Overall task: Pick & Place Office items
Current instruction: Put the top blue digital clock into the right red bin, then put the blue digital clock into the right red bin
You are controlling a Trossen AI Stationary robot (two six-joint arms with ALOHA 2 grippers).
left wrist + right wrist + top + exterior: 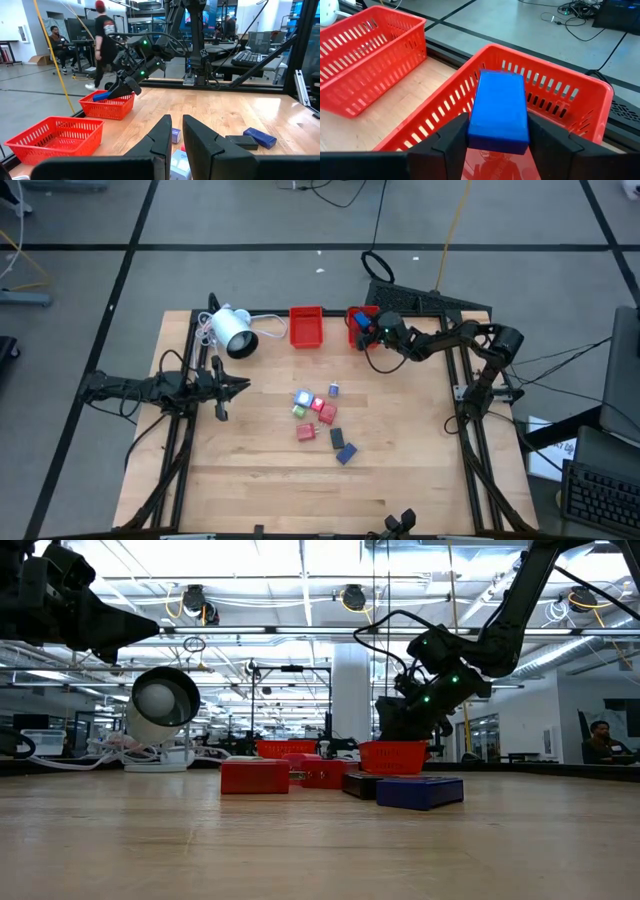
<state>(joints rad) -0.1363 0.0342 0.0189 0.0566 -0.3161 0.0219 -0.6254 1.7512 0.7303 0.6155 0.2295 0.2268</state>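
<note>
The right gripper (497,142) sits over the right-hand red basket (580,95) at the upper middle of the overhead picture, its two fingers pressed against the long sides of a blue block (499,110). The block hangs just above the basket's inside, not yet let go. It looks like a stiff, smooth, light little brick, so flat-sided clamping across its narrow width suits it, though the slick faces could slip if the grip loosens early.

The other small pieces (320,418) lie clustered in the centre of the table (260,480), well apart from both baskets. The second red basket (306,326) stands just left of the first. The left gripper (232,387) waits at the table's left side, fingers slightly open, holding nothing.
</note>
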